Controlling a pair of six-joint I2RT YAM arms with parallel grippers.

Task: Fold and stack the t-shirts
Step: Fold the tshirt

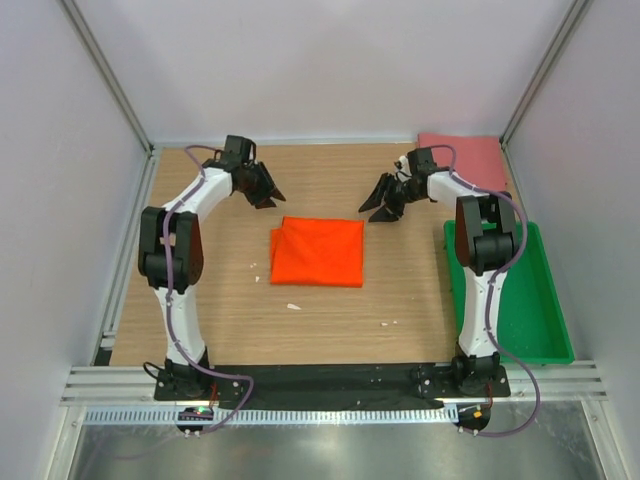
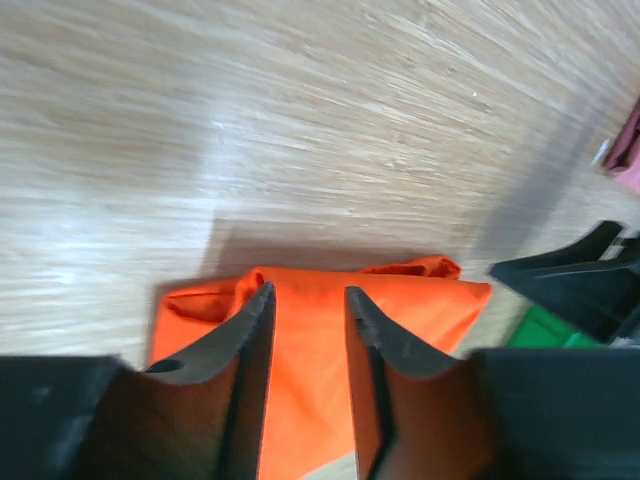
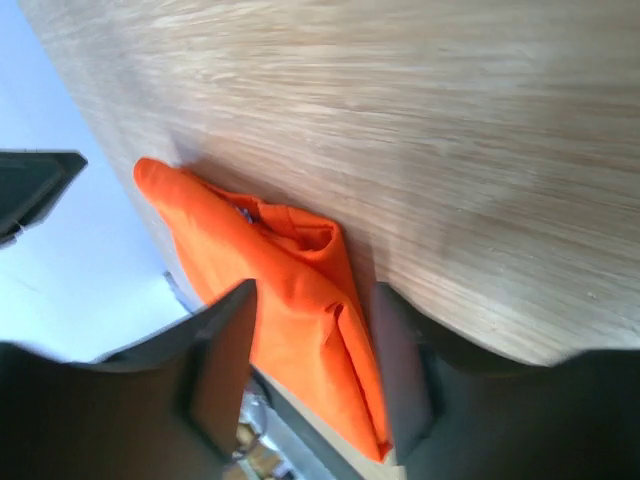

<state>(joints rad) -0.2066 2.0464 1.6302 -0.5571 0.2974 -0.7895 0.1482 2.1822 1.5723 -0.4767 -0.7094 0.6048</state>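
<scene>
The bright orange t-shirt (image 1: 317,252) lies folded into a flat rectangle in the middle of the wooden table. The dull pink-red t-shirt (image 1: 480,160) lies flat at the back right corner, partly under the right arm. My left gripper (image 1: 268,195) hovers just beyond the orange shirt's far left corner, jaws apart and empty. My right gripper (image 1: 378,208) hovers off its far right corner, also open and empty. In the left wrist view the orange shirt (image 2: 420,300) shows past the open gripper (image 2: 308,300). The right wrist view shows its layered edge (image 3: 250,250) behind the open gripper (image 3: 312,300).
A green plastic tray (image 1: 535,300) stands along the right side of the table, beside the right arm. A few small white scraps (image 1: 293,306) lie on the wood in front of the orange shirt. White walls enclose the table on three sides.
</scene>
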